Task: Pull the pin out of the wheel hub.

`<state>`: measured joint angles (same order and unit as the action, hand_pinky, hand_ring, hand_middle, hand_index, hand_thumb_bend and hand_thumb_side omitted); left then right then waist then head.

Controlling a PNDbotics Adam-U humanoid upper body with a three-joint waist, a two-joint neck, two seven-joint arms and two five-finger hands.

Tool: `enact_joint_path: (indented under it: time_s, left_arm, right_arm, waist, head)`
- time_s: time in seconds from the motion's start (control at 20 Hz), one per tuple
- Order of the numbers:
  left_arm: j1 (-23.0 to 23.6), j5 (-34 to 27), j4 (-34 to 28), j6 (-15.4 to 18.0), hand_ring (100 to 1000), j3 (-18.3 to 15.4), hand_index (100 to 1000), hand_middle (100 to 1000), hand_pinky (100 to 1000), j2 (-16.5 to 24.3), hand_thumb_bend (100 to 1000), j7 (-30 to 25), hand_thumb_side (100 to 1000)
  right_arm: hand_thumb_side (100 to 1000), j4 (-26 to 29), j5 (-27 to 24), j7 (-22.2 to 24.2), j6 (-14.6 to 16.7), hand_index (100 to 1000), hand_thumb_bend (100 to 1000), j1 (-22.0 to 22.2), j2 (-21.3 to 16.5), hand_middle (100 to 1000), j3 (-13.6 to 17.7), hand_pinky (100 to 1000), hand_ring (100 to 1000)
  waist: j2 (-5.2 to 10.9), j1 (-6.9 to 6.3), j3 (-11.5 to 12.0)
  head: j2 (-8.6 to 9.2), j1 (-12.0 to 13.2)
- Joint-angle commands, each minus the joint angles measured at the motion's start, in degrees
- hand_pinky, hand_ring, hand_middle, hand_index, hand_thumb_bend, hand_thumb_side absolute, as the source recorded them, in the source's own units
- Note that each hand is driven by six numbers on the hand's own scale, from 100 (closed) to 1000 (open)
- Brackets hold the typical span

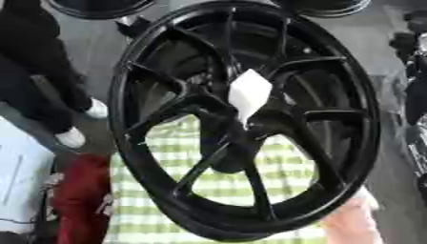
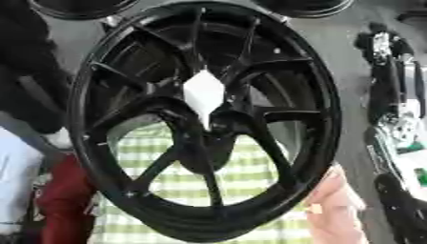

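A large black spoked wheel [image 1: 133, 95] stands upright and tilted, filling most of both views. At its hub sits the white pin [image 1: 249, 93], a pale diamond-shaped piece tapering to a point below. A pink cloth lies by the wheel's rim at the lower right. My right arm [image 2: 392, 95], black with silver parts, runs down the right edge of the right eye view, well clear of the wheel. Its dark lower end [image 2: 400, 205] is too unclear to read as a hand. My left hand shows in no view.
Green-and-white checked cloth [image 1: 158, 209] shows through the spokes below the hub. A red thing [image 1: 79, 200] lies at the lower left. Two more dark wheels [image 1: 100, 7] [image 1: 325, 5] sit at the top edge. A person in black stands at the left.
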<state>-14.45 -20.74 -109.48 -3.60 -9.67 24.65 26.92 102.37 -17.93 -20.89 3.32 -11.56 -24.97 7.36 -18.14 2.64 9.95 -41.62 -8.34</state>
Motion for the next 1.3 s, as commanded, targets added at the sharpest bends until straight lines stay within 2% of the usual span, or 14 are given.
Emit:
enact_joint_path:
  time_s: [0.05,0.45,0.5,0.55,0.6,0.8,0.95,1.3]
  left_arm:
    - [-0.13,-0.05,-0.96,0.09,765,-0.28,720,759,542,0.96,172,0.18,781]
    - [-0.07,-0.03,-0.93,0.06,766,-0.28,721,760,542,1.09,172,0.26,781]
    - [-0.04,-0.02,-0.91,0.04,766,-0.27,721,760,541,1.14,172,0.26,781]
    - [-0.01,0.01,-0.90,0.03,766,-0.27,721,760,541,1.21,172,0.26,781]
    - [0.02,0.03,-0.89,0.03,766,-0.27,721,760,541,1.27,172,0.26,780]
    - [0.22,0.13,-0.79,-0.02,766,-0.23,721,760,540,1.65,172,0.26,780]
    - [0.45,0.25,-0.66,-0.09,766,-0.24,721,760,540,1.93,172,0.30,780]
    - [0.54,0.37,-0.62,-0.16,765,-0.19,720,759,538,2.32,170,0.34,780]
  right_arm:
    - [666,1.12,0.11,0.03,-0.06,784,100,-0.30,-0.93,669,0.25,959,800]
    - [653,1.56,0.11,-0.07,0.02,786,100,-0.32,-1.79,672,0.33,959,803]
    - [734,1.96,-0.01,-0.06,0.15,787,100,-0.38,-2.45,673,0.36,959,804]
    - [648,2.55,-0.30,0.01,0.29,787,100,-0.44,-3.31,675,0.33,959,805]
    - [641,3.10,-0.69,0.09,0.33,790,100,-0.44,-4.08,679,0.30,958,808]
    - [616,7.53,-2.93,1.82,-0.09,792,100,0.07,-10.59,683,-0.50,956,814]
    - [596,11.47,-4.98,4.53,-0.15,795,100,0.52,-17.68,686,-1.50,952,816]
    - [586,12.21,-8.29,13.26,4.32,802,100,-2.77,-31.70,695,-3.76,942,817]
  waist:
    - [1.07,-0.18,0.11]
    - [0.99,0.02,0.21]
    - [1.03,0.07,0.22]
    - [1.10,0.13,0.22]
    - [1.15,0.19,0.21]
    - [1.45,0.59,0.17]
    - [1.61,0.93,0.11]
    - [1.68,1.31,0.33]
  head:
    - [0.98,0.08]
    - [1.81,0.39]
    - [1.75,0.46]
    - [1.70,0.51]
    - [1.69,0.55]
    - [1.72,0.60]
    - [1.69,0.67]
    - [1.77,0.37]
